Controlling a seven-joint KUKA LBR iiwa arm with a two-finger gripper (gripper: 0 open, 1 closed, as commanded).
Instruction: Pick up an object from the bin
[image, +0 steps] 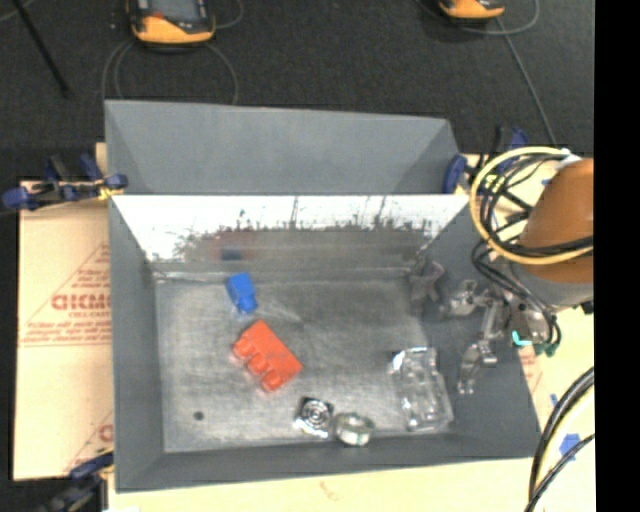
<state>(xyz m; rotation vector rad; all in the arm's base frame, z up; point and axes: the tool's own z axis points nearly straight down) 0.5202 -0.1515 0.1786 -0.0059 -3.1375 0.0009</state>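
Note:
My gripper hangs over the bin's right slope, up against the right wall. Nearest to it, just to its left on the bin floor, lies a clear plastic piece that is see-through and oblong. At the front edge of the floor sit a small round metal coil-like piece and a shiny rounded metal piece side by side. I see nothing held by the gripper.
An orange-red ridged block lies left of centre on the floor. A small blue block sits behind it near the back wall. The arm with its orange cover and looped cables stands over the bin's right rim.

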